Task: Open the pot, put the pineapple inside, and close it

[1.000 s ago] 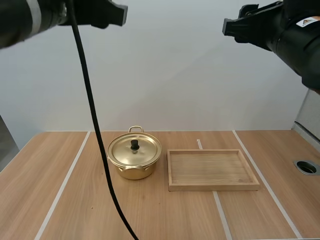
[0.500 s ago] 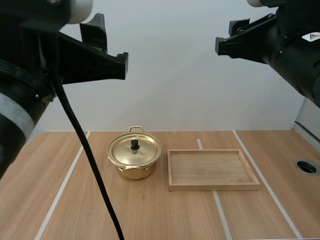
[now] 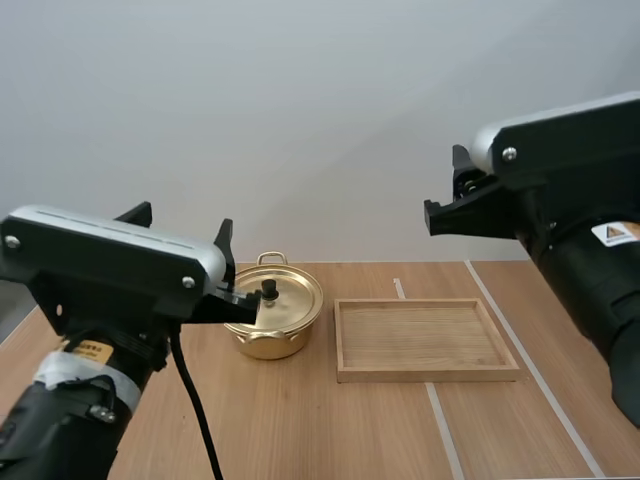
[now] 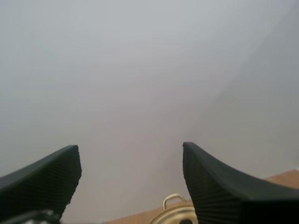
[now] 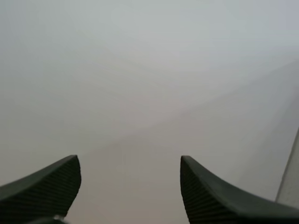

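Note:
A golden pot (image 3: 275, 325) stands on the table left of centre, its lid (image 3: 285, 300) on and a black knob (image 3: 268, 290) on top. My left gripper (image 3: 183, 222) hangs near the camera, to the pot's left and well above the table. It is open, its fingers (image 4: 51, 177) wide apart, and between them the left wrist view catches the pot's (image 4: 176, 213) far handle and lid edge. My right gripper (image 3: 447, 190) hovers high over the wooden tray's right side. It is open too, its fingers (image 5: 210, 196) spread with only the wall behind.
An empty wooden tray (image 3: 425, 372) lies just right of the pot. White lines run across the wooden table (image 3: 320, 430). A round hole (image 3: 612, 333) sits in the table at the far right.
Both arms have dropped lower into the high view. The left arm now covers the table's left side and the pot's left edge. Pot and tray have not moved.

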Tool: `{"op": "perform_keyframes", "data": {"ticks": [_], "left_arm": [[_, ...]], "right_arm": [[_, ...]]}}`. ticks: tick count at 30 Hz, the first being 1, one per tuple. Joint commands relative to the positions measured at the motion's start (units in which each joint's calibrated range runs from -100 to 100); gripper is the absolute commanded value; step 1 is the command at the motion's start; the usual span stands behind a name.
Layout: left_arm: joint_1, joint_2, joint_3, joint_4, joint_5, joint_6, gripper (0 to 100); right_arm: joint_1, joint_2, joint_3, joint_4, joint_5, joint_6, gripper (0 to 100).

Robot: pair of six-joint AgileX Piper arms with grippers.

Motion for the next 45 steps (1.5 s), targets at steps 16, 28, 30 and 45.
{"op": "perform_keyframes", "data": {"ticks": [16,28,30,45], "left_arm": [[0.7,-4.2,19.4,-0.3,-1.3,-4.8,100],[2.95,-4.2,19.4,1.0,10.5,-7.5,100],[2.95,-4.2,19.4,1.1,13.4,-7.6,100],[2.12,-4.2,19.4,4.1,19.0,-7.6,100]], "right_arm": [[0.2,-12.8,33.2,7.4,4.7,-4.3,100],[0.2,-12.8,33.2,-3.2,16.6,11.4,100],[0.2,-12.8,33.2,-7.7,18.4,14.9,100],[-1.3,-10.8,33.2,-15.1,15.7,21.1,100]]}}
